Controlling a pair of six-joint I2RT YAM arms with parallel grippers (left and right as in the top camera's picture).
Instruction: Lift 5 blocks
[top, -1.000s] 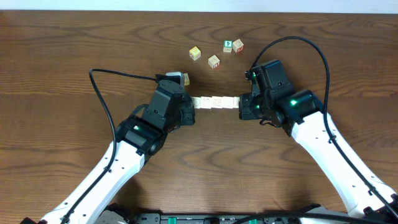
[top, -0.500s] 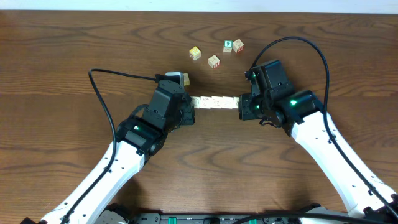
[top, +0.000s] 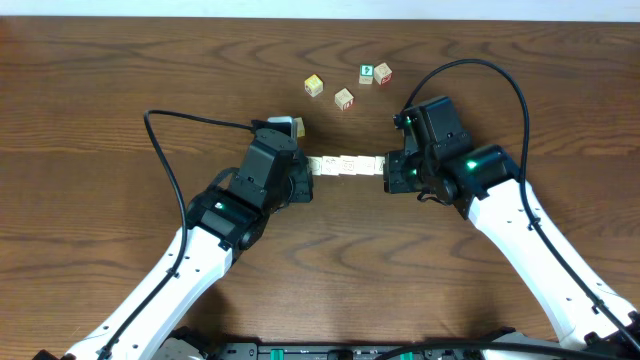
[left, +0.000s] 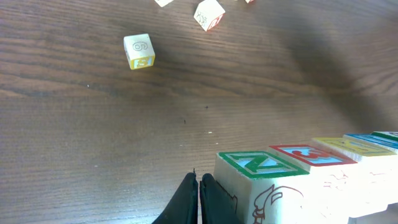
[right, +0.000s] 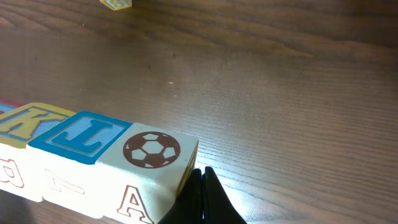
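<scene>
Holding as before, the closed left hand (top: 306, 172) and closed right hand (top: 386, 172) are squeezing a row of smooth, square-edged wooden blocks (top: 345, 163) end to end between them, over the grained bench (top: 120, 60).

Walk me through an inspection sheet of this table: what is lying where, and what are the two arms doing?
Surface: dark wooden table, nothing spilled.
Job's things: row of five picture blocks, end to end between the grippers; lifted or resting, cannot tell.
Clutter: five loose cubes on the far side, one a green-faced cube.
Grippers: left gripper and right gripper both shut, one at each end of the row.
Cables: black left cable and right cable loop off the arms.
Surroundings: nothing seen.
</scene>
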